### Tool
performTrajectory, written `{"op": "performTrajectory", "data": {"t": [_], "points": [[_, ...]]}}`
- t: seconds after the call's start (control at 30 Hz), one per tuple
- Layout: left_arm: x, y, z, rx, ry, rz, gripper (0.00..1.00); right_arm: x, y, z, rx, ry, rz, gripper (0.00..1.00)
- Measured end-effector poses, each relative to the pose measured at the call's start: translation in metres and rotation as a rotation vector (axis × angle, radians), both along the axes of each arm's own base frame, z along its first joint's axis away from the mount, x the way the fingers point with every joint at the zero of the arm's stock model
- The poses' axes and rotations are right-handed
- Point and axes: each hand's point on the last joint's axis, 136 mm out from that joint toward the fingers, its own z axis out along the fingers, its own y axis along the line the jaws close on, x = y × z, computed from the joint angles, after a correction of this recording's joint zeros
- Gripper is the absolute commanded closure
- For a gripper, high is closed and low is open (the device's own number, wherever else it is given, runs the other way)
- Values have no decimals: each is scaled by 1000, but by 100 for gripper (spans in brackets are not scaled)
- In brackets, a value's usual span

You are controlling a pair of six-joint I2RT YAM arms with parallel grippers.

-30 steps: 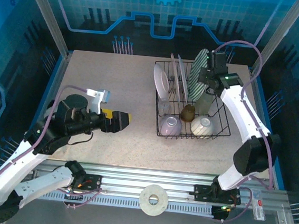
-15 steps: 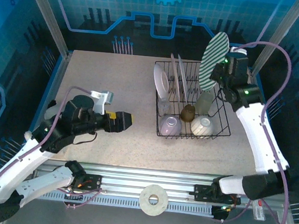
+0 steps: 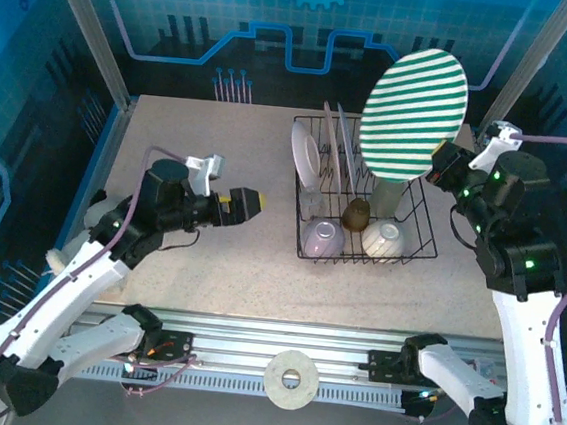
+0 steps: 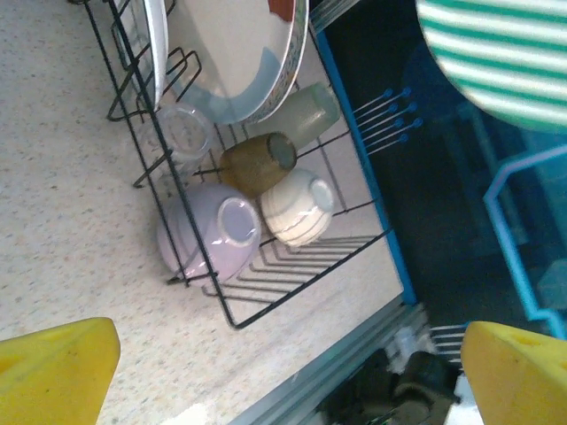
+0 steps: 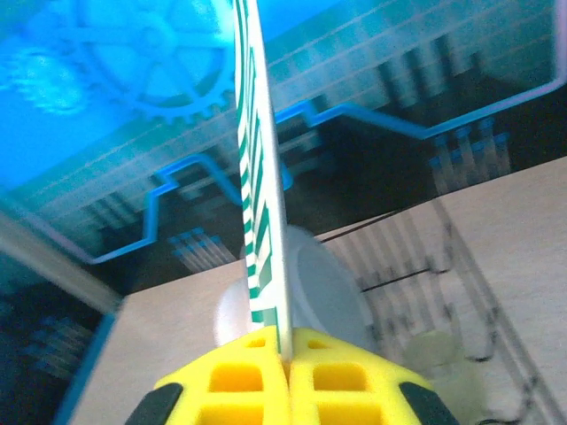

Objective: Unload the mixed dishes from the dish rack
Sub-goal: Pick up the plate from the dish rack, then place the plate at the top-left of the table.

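Green-striped plate (image 3: pixel 413 115) hangs above the rack's (image 3: pixel 369 258) far right corner, pinched at its lower edge by the right gripper (image 5: pixel 285 345). Left of the rack, the left gripper (image 3: pixel 247 205) hovers over the table (image 3: pixel 219 156) with its jaws spread wide. Two bowls (image 3: pixel 322 238) and a cup (image 3: pixel 356 214) sit in the rack's near end.

Green-striped plate (image 3: pixel 413 115) aloft above black wire dish rack (image 3: pixel 412 213); bowls (image 3: pixel 321 238), cup (image 3: pixel 356 215) inside

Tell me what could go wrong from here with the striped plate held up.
1. The right hand pinches the green-striped plate only at its lower rim, so it may pivot or slip.
2. The plate hangs high near the dish rack; a drop could hit the standing plates and brown cup below.
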Motion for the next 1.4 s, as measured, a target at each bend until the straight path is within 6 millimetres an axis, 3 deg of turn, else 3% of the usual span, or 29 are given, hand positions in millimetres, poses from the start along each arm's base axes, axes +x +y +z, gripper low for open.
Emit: {"op": "performTrajectory", "data": {"t": [0.27,0.57,0.97,1.23,1.4], "points": [[9,-13,23,-148,-68,-85,1,-6,54,-50,272,171,292,100],[16,-12,18,-212,-50,-71,4,-19,88,-86,506,312,492,100],[28,-17,-24,-289,68,-42,19,-34,102,-99,590,339,605,100],[21,-15,-13,-344,37,-45,45,-35,106,-107,619,359,629,100],[21,-15,-15,-369,38,-42,53,-33,106,-104,628,344,637,100]]}}
